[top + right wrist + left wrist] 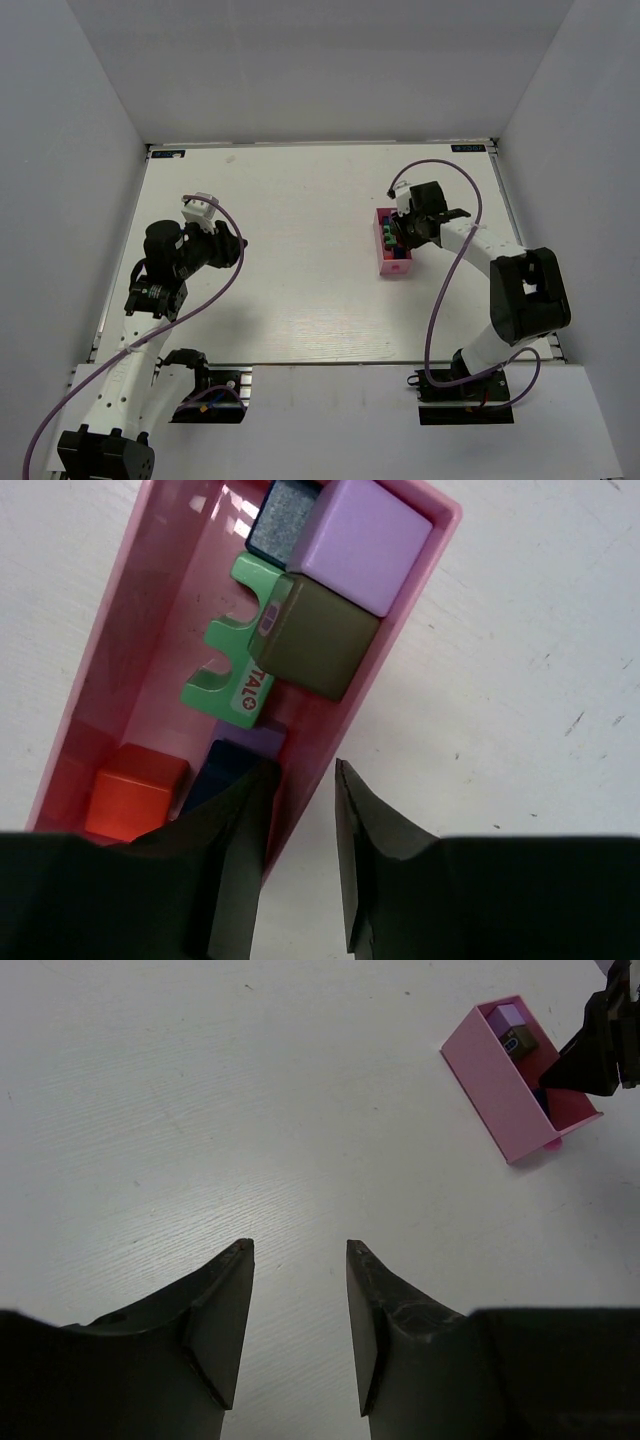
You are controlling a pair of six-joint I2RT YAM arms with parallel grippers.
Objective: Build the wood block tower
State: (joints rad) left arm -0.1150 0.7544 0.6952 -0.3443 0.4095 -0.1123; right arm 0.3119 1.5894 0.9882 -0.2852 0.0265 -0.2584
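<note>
The wood blocks lie loose in a pink tray (120,630): a lilac cube (360,540), an olive-brown cube (315,645), a green arch piece (228,660), a red cube (135,790) and a dark blue block (220,770). No tower stands on the table. My right gripper (300,770) straddles the tray's near long wall, one finger inside by the dark blue block and one outside. A gap still shows beside the wall. My left gripper (300,1250) hangs open over bare table, far from the tray (490,1080).
The tray (385,268) sits right of the table's centre, with the right gripper (402,235) over it. The left gripper (232,245) is at the left side. White walls enclose the table on three sides.
</note>
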